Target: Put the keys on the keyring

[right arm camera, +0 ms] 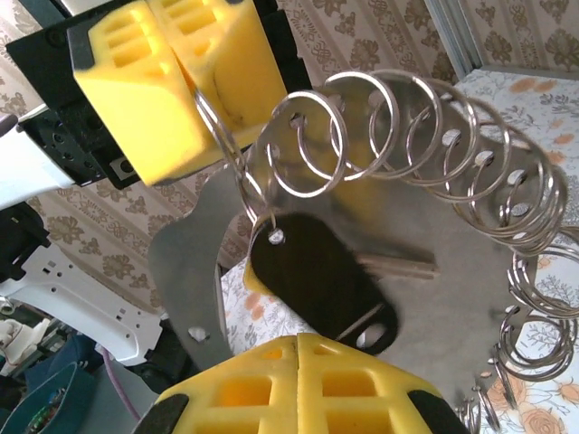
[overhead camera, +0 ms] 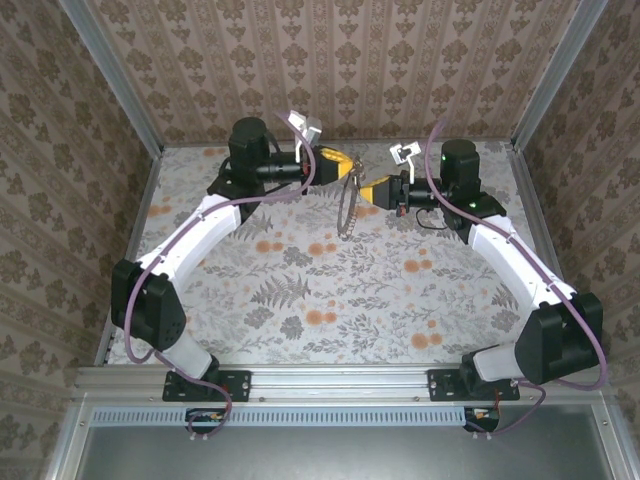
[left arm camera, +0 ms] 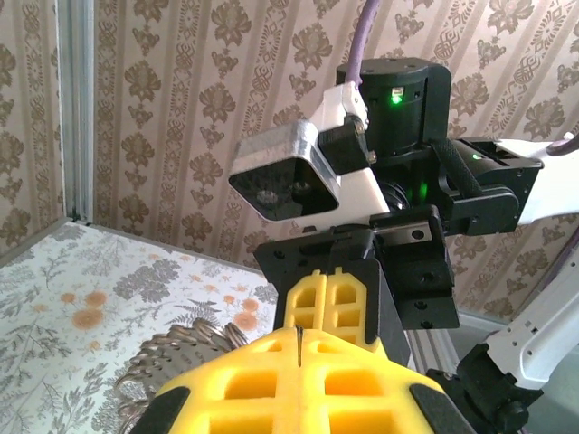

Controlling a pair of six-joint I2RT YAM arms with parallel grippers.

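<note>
Right gripper (right arm camera: pixel 298 354), fingers together, appears clamped on the dark key (right arm camera: pixel 312 280). The key is held aloft over the table's (overhead camera: pixel 300 290) far edge. Its hole meets a split ring of the keyring (right arm camera: pixel 470 307), which the left gripper (right arm camera: pixel 187 81) pinches. Step: threading. Next move probably calls for feeding the key along the coil.

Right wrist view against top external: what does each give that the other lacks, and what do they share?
Right wrist: a dark-headed key, threaded on one of the rings and pinched by the right gripper; holes along the metal plate. Top external: both white arms down to their bases, and the floral table. Shared: the two grippers meeting at the rings, the left gripper clamping one.
</note>
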